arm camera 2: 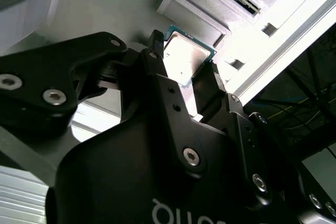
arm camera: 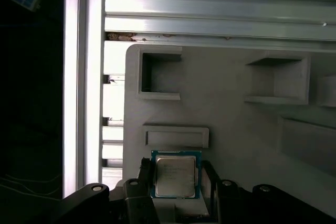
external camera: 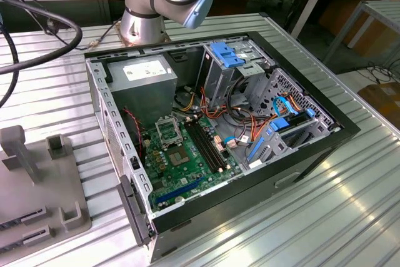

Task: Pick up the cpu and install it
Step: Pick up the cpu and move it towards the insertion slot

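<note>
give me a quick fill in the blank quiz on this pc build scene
Nearest the black end effector is the flat, silver-topped square ___.
Beneath it is a moulded ___ plastic tray.
In the exterior view, the open black computer case holds a ___ circuit board.
Missing words: cpu; grey; green.

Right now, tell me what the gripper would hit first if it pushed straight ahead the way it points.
Likely the cpu, sitting right in the line of the gripper in the first wrist view, with the grey tray behind it. Whether cpu and tray touch is unclear.
</note>
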`<state>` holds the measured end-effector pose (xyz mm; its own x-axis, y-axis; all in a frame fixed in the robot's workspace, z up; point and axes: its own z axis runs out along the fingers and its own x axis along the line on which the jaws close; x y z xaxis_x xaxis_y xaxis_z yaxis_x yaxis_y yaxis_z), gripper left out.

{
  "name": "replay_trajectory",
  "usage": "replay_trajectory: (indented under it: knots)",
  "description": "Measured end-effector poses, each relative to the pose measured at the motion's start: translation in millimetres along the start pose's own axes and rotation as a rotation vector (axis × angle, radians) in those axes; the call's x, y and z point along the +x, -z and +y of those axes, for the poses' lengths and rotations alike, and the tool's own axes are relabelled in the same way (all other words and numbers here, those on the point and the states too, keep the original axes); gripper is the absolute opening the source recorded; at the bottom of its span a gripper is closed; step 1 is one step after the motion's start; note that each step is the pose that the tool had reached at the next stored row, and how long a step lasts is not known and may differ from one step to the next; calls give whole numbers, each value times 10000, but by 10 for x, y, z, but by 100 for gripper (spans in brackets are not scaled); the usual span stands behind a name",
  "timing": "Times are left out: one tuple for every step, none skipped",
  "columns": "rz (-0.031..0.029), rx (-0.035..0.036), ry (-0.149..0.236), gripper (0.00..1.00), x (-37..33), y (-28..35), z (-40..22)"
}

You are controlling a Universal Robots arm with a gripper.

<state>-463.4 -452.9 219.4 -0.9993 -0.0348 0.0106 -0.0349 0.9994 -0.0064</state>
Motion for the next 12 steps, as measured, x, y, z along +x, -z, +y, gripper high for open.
replay_trajectory:
  knots:
    - [-1,-1,0,47,0,12,0]
    - [0,-2,0,47,0,21,0]
    - [-3,-7,1,47,0,26,0]
    - [-3,-7,0,47,0,29,0]
    - [-1,-6,0,47,0,36,0]
    - [0,-6,0,47,0,41,0]
    - [1,-5,0,47,1,49,-1]
    - [0,-6,0,47,1,55,-1]
    - [-2,-8,0,47,0,57,0]
    - [-3,-9,0,47,0,60,-1]
    - [0,-8,0,47,1,65,-1]
    - [1,-9,0,47,1,72,-1]
